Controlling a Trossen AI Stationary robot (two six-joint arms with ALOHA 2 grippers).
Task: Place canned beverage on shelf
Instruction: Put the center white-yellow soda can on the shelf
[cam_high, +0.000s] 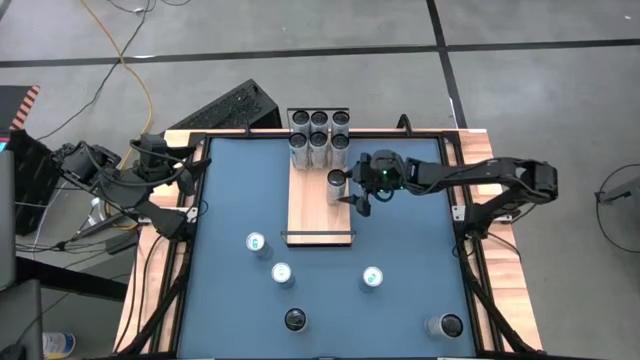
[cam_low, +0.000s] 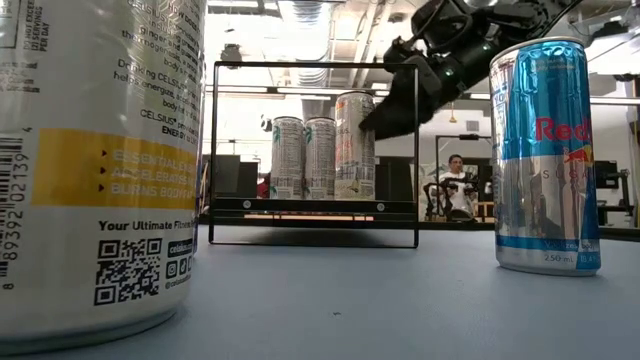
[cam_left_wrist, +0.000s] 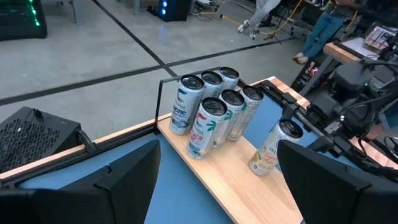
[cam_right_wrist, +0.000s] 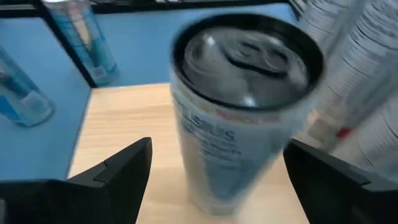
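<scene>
- Nearest the low camera, a large white can (cam_low: 95, 165) with a yellow band and a QR code filled the left of that view; a blue-and-silver can (cam_low: 546, 155) stood a little farther back on the blue table (cam_low: 380, 300).
- Five loose cans in all stood on the near half of the table in the high view, among them one with a teal top (cam_high: 372, 277) and one with a dark top (cam_high: 295, 319).
- Beyond them lay the shelf (cam_high: 315, 205), a light-wood board with black rails at its short ends.
- On the board, one canned beverage (cam_high: 337, 185) stood upright, apart from the group of six cans (cam_high: 319, 137) at the far end.
- Right gripper (cam_high: 357, 200) hung just beside this can, its fingers spread wide to either side of it, not gripping.
- Left gripper (cam_left_wrist: 214, 180) waited at the table's far left edge, fingers wide and holding nothing.
</scene>
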